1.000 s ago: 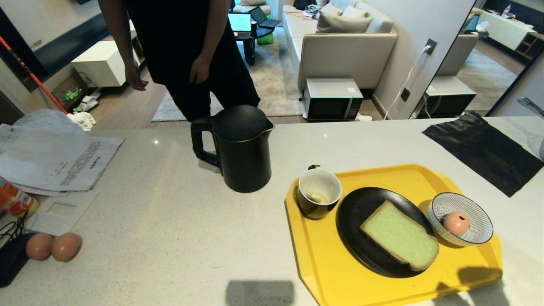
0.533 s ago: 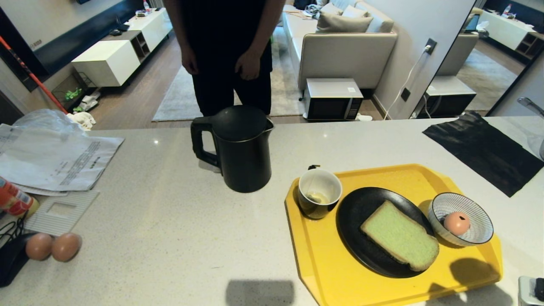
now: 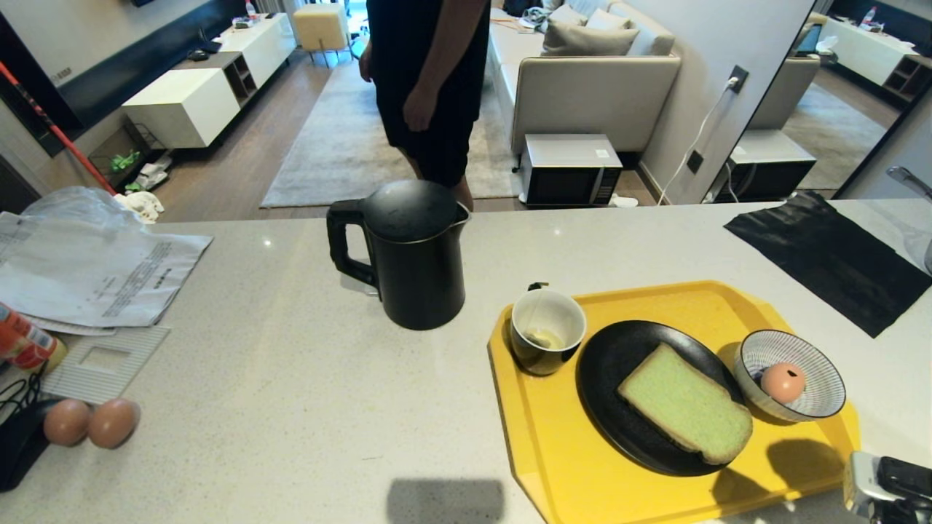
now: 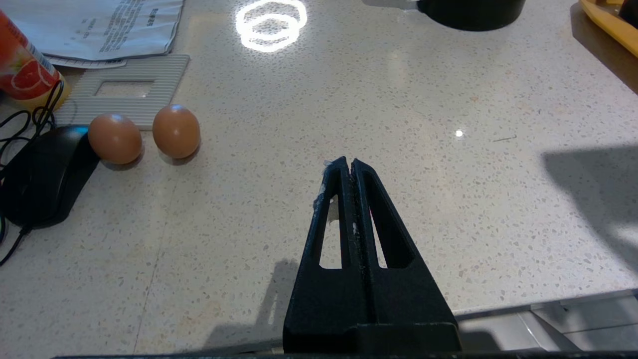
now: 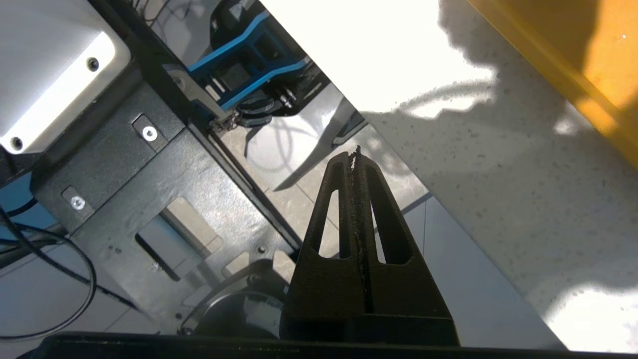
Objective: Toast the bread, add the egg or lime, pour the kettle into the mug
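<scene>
A pale green bread slice (image 3: 684, 405) lies on a black plate (image 3: 608, 371) on the yellow tray (image 3: 568, 458). Beside the plate, a striped bowl (image 3: 819, 371) holds the pinkish egg (image 3: 782, 381). The black mug (image 3: 546, 331), white inside, stands at the tray's left corner. The tall black kettle (image 3: 411, 251) stands on the counter left of the tray, handle to the left. My right arm's wrist (image 3: 885, 484) shows at the lower right corner; its gripper (image 5: 355, 155) is shut and empty, hanging past the counter's front edge. My left gripper (image 4: 347, 163) is shut, low over bare counter.
Two brown eggs (image 3: 91, 422) (image 4: 144, 134) lie at the left front beside a black mouse (image 4: 45, 174) and an orange can (image 3: 22, 342). Papers (image 3: 95, 273) cover the left. A black cloth (image 3: 830, 255) lies at the right. A person (image 3: 429, 80) stands behind the counter.
My right arm has moved into the head view at the lower right corner, and its shadow has spread on the tray. The person behind the counter walked from left to right and further away.
</scene>
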{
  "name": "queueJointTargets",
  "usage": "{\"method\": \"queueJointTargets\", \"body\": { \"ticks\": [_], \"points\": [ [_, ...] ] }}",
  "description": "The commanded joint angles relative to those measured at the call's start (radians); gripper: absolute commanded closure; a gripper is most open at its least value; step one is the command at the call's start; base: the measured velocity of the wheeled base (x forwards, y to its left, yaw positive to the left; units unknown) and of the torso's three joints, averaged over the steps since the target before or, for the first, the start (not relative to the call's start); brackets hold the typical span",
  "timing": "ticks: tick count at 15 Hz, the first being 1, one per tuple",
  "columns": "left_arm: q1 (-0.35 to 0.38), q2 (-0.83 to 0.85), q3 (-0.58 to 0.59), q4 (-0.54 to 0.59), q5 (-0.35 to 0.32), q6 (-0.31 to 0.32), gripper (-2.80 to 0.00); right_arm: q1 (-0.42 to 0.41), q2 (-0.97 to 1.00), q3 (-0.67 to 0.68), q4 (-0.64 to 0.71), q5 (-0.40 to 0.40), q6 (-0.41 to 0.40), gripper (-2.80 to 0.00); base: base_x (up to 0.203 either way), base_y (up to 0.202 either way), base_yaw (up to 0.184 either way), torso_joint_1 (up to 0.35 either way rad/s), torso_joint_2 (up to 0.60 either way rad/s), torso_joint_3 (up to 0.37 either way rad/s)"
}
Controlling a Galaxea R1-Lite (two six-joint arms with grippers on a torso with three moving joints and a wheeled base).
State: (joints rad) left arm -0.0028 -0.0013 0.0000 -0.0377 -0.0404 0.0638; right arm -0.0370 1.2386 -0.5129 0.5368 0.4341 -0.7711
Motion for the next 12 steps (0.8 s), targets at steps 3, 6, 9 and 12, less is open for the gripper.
{"method": "queueJointTargets", "body": {
  "ticks": [3,6,9,12],
  "points": [
    [0.0,0.0,0.017,-0.001,-0.001,0.001,0.0,-0.005,0.022,0.104,-0.207,0.013,0.027,0.0,0.0,0.0,0.0,0.0,0.0,0.0],
    [0.0,0.0,0.017,-0.001,-0.001,0.001,0.0,-0.008,0.052,0.171,-0.368,0.022,0.042,0.0,0.0,0.0,0.0,0.0,0.0,0.0],
    [0.0,0.0,0.017,-0.001,0.0,0.001,0.0,-0.009,0.084,0.2,-0.485,0.026,0.079,0.0,0.0,0.0,0.0,0.0,0.0,0.0],
    [0.0,0.0,0.017,-0.001,-0.001,0.001,0.0,-0.009,0.107,0.241,-0.528,0.025,0.078,0.0,0.0,0.0,0.0,0.0,0.0,0.0]
  ]
}}
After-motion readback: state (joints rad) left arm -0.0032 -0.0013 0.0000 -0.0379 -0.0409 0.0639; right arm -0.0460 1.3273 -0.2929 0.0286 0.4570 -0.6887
